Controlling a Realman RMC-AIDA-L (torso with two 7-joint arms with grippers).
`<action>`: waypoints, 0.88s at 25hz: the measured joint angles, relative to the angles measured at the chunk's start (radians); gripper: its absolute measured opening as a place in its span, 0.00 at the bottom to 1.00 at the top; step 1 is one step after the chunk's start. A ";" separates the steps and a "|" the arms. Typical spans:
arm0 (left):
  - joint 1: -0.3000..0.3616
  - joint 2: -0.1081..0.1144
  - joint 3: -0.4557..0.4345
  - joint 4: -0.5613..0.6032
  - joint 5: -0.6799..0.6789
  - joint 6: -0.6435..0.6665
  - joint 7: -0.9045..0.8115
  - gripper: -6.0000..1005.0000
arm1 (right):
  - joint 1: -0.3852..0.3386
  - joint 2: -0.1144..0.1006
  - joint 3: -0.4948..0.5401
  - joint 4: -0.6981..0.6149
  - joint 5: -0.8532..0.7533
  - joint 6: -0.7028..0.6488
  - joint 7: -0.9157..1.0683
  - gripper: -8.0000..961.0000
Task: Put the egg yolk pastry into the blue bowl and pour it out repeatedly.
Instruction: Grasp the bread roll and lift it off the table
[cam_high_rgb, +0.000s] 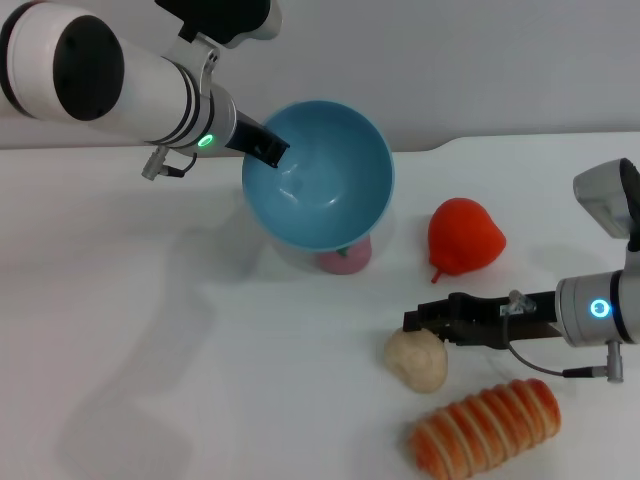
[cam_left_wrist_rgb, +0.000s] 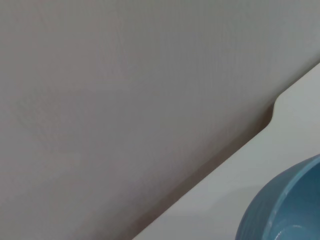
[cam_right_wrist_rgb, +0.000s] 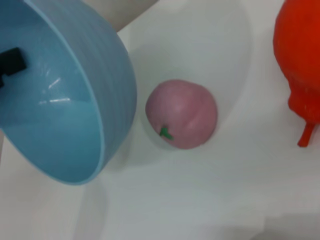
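While the left gripper (cam_high_rgb: 268, 147) clamps the tilted blue bowl (cam_high_rgb: 335, 190) by its ten o'clock rim, the right gripper (cam_high_rgb: 415, 322), fingers unreadable, touches the egg yolk pastry (cam_high_rgb: 418, 358) at the pastry's twelve o'clock.

The blue bowl (cam_high_rgb: 318, 175), held tilted off the table (cam_high_rgb: 150, 380) by the left gripper (cam_high_rgb: 268, 148) clamped on its far-left rim, hangs over the pink ball (cam_high_rgb: 346, 260), so that ball is boxed in from above. Right of it, the red fruit (cam_high_rgb: 465, 236) stands near. The right gripper (cam_high_rgb: 415, 322) lies low just beside the egg yolk pastry (cam_high_rgb: 417, 358), with the orange bread roll (cam_high_rgb: 487, 425) close in front. The table's left half lies open for passage.
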 joint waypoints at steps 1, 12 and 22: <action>0.002 0.000 0.000 -0.003 0.000 0.000 0.001 0.01 | -0.002 0.000 0.000 0.000 0.000 -0.004 0.001 0.28; 0.008 0.004 0.000 -0.008 0.003 0.002 0.007 0.01 | 0.001 0.004 -0.011 0.022 -0.012 -0.003 0.034 0.49; 0.011 0.004 0.000 -0.009 0.004 0.011 0.010 0.01 | 0.003 0.008 -0.035 -0.004 -0.008 -0.006 0.022 0.30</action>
